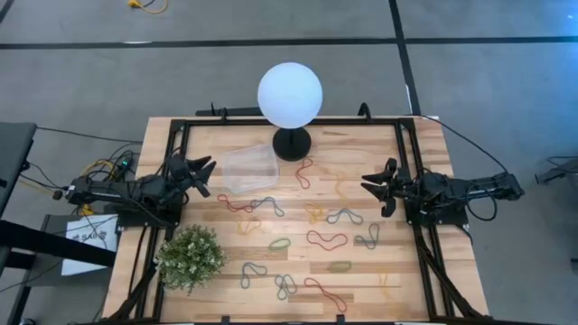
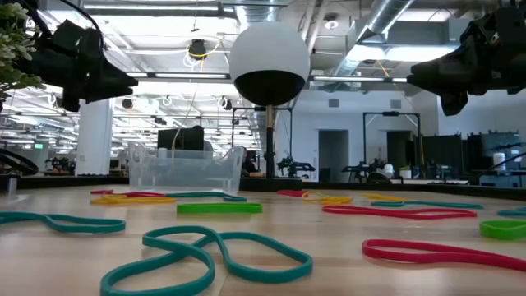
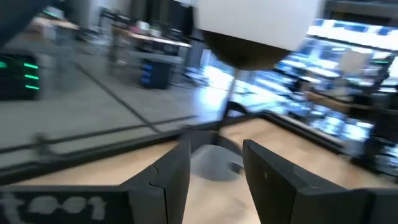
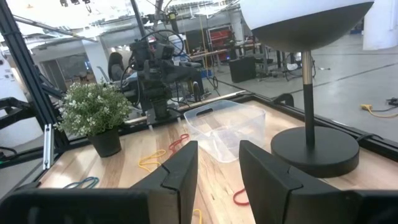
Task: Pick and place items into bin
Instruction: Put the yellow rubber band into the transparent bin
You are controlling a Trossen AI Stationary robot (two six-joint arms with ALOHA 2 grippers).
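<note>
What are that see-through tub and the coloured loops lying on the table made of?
The tub looks like thin clear plastic: glossy, and the wood shows through it. The coloured loops seem to be matte rubber bands, lying limp in curves. The table looks like pale unvarnished wooden planks.

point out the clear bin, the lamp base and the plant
clear bin [image 1: 249, 169], high view, on its see-through floor.
lamp base [image 1: 292, 143], high view, on the black round foot.
plant [image 1: 191, 257], high view, on the middle of its leafy crown.

Open-plan lab: ceiling ducts [image 2: 394, 20], equipment racks [image 2: 411, 148].
</note>
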